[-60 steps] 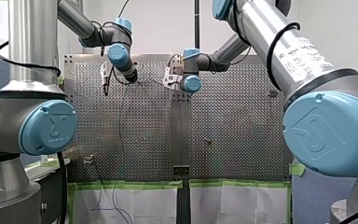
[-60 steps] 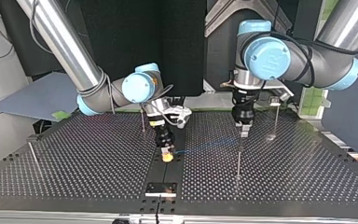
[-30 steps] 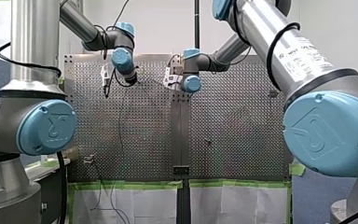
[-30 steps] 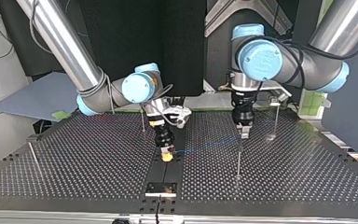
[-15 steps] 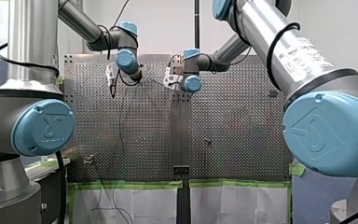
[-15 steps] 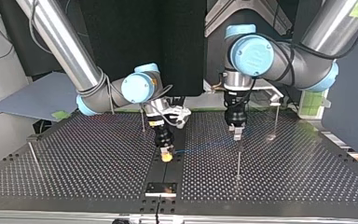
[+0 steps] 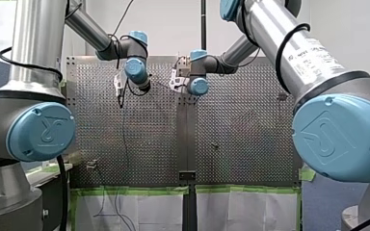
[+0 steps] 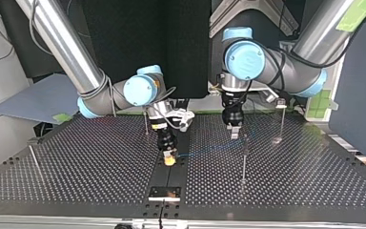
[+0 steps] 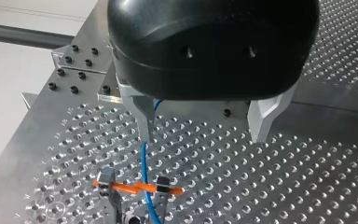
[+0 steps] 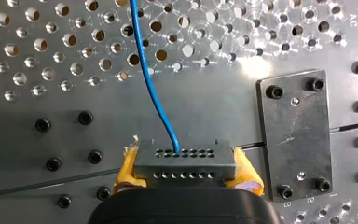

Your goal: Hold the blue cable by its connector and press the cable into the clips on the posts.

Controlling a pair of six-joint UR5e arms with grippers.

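I am clamping the connector (image 10: 185, 161) in my right gripper (image 10: 186, 176), tensioning the blue cable (image 10: 151, 88) gently, and moving my left gripper (image 9: 204, 129), spread wide and empty, off to the side of the clip (image 9: 137, 187) below.

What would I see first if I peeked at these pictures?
Probably the thin blue cable, bright against the shiny table full of holes; it leads away from a grey connector pinched between the yellow pads of my right pincer. Next, in the left wrist view, the little orange clip, with the cable crossing it ahead of my open left pincer.
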